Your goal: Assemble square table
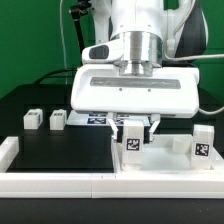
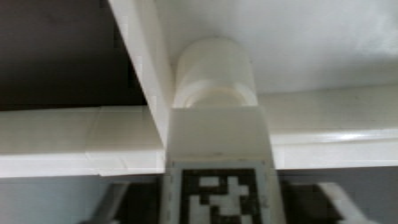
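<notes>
My gripper is shut on a white leg with a black-and-white tag and holds it upright at the near left corner of the white square tabletop. In the wrist view the tagged leg sits between my fingers, and its rounded end lies against the tabletop. Another tagged leg stands upright at the tabletop's right side. Two more legs lie flat on the black table at the exterior view's left. I cannot tell whether the held leg is seated in a socket.
A long white border rail runs along the front edge and up the exterior view's left side. The marker board lies behind my gripper. A black mat covers the table to the left of the tabletop.
</notes>
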Robot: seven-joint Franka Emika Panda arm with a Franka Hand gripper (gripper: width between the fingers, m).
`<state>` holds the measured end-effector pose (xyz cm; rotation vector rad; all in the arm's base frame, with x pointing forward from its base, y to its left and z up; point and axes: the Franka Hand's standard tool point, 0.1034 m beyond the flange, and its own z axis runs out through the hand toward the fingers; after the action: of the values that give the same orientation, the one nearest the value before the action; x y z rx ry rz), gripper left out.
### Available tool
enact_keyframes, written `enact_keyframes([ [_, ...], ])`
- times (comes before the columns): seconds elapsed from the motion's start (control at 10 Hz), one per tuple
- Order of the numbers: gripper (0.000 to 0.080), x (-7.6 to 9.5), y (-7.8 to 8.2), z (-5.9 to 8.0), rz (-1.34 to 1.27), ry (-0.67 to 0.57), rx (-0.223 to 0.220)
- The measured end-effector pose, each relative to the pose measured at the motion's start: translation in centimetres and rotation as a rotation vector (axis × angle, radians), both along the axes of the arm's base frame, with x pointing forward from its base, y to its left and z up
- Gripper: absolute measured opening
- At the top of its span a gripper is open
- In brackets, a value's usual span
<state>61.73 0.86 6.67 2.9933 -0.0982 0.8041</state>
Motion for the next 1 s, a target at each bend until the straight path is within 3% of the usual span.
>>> enact_keyframes([
  [0.1,0.0474,-0.01,0.0,-0.01,0.0,0.0,0.0],
  [0.2,0.0474,-0.01,0.0,-0.02,0.001,0.0,0.0],
  [0.3,0.0609,-0.01,0.0,-0.02,0.001,0.0,0.0],
  [0.9,0.0648,-0.05,-0.01,-0.1,0.0,0.016,0.004],
  [1.0,0.0648,0.07,0.21,0.11,-0.003,0.115,0.036],
])
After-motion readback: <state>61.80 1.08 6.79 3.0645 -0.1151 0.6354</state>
